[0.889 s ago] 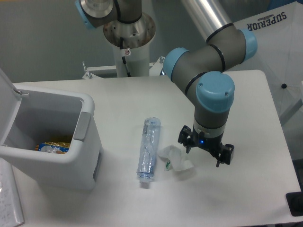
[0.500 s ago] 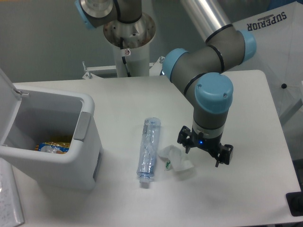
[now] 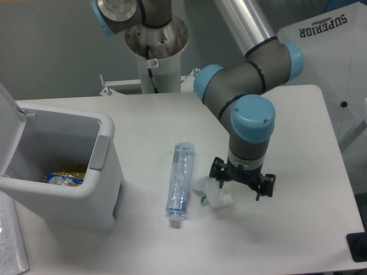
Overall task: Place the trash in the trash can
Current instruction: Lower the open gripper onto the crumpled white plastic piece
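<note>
While the trash can (image 3: 86, 189) sits on the left with its lid up, a squashed bottle (image 3: 180, 184) lies in the middle of the bench (image 3: 309, 229). The trash (image 3: 211, 195) lies just beside it. The gripper (image 3: 239, 188) hangs over the trash, fingers (image 3: 214, 175) spread wide, holding nothing.

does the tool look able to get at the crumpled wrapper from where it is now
Probably yes. The tool hangs open just right of and partly above the crumpled wrapper, with nothing between them. The crushed bottle lies to the wrapper's left, apart from it, so it should not block a descent.
</note>
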Motion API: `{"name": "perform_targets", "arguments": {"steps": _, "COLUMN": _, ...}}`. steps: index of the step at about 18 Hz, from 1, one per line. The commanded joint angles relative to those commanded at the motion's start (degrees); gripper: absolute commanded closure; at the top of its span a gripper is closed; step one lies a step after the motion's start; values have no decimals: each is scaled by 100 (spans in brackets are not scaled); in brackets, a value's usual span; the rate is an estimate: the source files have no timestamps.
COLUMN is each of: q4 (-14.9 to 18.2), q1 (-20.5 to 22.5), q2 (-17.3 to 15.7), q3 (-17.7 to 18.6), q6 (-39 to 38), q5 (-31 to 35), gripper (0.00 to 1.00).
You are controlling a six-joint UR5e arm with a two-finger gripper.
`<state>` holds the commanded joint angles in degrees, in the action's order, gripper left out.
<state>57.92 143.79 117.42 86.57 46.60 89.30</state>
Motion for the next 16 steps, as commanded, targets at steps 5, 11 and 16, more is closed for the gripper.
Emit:
{"name": "perform_targets", "arguments": {"steps": 5, "q4": -61, "q1": -132, "q2": 0, "q3": 245, "q6": -318, "q5": -9, "gripper": 0}}
{"name": "perform_targets", "arguments": {"steps": 11, "q4": -483, "q1": -176, "q2": 53, "q3": 562, "q6": -265, "q5": 52, "gripper": 0}}
{"name": "perform_targets", "arguments": {"steps": 16, "q4": -492, "q1": -290, "q2": 176, "q3": 580, "q6": -248, "q5": 615, "gripper": 16}}
